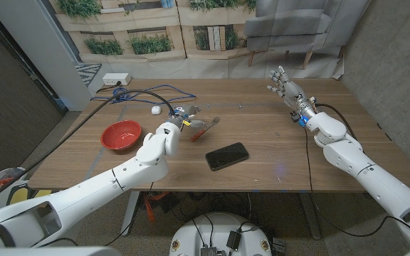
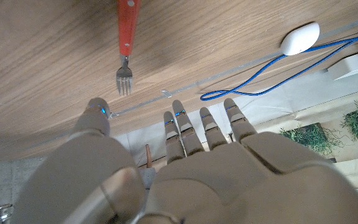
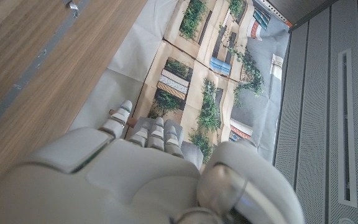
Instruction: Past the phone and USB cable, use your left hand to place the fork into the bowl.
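The head view looks down from above over the whole table (image 1: 276,142), while each wrist view looks close along its own robot hand; head and left wrist views share the red-handled fork (image 1: 206,127) (image 2: 127,43) beside the blue cable (image 1: 148,92) (image 2: 278,78).

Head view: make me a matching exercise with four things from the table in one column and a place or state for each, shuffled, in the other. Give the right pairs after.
Things
1. bowl
2. phone
3. fork
4. right hand

Places or states
A. black, lying face up near the middle of the table
B. fingers apart, holding nothing, over the far right part of the table
C. red, toward the table's left side
D. red handle, lying on the wood just past the left hand

Pairs: 1-C, 2-A, 3-D, 4-B
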Motion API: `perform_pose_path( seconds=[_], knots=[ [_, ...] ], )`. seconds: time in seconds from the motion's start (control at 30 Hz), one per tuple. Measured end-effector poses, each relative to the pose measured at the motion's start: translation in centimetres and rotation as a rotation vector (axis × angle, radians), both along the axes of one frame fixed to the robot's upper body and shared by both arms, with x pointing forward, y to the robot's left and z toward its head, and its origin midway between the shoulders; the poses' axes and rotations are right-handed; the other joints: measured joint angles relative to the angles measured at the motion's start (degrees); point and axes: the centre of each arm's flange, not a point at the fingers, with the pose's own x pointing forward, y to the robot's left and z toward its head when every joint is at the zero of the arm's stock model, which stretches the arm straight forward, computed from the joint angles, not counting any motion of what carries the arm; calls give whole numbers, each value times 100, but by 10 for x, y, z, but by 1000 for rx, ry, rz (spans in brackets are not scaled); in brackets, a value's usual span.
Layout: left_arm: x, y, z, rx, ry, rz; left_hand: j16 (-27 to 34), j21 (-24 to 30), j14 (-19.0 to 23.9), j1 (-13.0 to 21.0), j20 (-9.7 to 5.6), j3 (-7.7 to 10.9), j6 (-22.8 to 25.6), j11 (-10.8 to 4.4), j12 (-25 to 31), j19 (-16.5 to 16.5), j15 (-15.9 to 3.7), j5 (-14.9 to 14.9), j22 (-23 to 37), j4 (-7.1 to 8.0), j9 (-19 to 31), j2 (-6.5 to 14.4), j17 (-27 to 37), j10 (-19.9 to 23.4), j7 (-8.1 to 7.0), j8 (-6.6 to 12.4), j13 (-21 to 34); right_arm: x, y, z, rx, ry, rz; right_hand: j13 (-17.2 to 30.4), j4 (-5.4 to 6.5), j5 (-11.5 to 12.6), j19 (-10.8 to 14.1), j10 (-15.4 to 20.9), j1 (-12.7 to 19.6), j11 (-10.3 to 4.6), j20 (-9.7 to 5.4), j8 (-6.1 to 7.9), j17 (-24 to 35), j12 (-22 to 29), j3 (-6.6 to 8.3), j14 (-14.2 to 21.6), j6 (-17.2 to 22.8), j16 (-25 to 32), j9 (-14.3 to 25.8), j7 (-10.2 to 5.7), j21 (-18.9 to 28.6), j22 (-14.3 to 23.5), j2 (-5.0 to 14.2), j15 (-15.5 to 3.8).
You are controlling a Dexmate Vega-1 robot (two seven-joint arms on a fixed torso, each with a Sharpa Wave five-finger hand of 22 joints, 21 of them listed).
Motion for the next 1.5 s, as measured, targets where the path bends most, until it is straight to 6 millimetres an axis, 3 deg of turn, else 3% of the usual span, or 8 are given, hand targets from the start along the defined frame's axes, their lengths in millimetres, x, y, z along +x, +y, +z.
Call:
perform_pose_path(
  seconds=[1.2, 1.5],
  knots=[
    [11, -7, -15, 20, 51, -18, 0, 0, 21, 84, -61, -71, 193, -8, -49, 62, -20, 1, 0, 22, 29, 38, 0, 92, -33, 0, 60, 0, -3, 4, 0, -5, -15, 0, 1, 0, 1, -1, 15, 1, 0, 0, 0, 0, -1, -1, 0, 0, 0, 0, 3, 0, 16, 0],
    [12, -9, -17, 25, 65, -24, 0, 0, 21, 333, -61, -24, 213, -8, -49, 62, -20, 1, 0, -26, 28, 196, 0, 92, -54, 0, 80, -1, -4, 4, 2, -4, -16, 0, -13, 0, 1, -1, 15, 1, 0, 0, 0, 0, 13, -1, -1, 0, 0, 1, 4, 0, 16, 0]
  ],
)
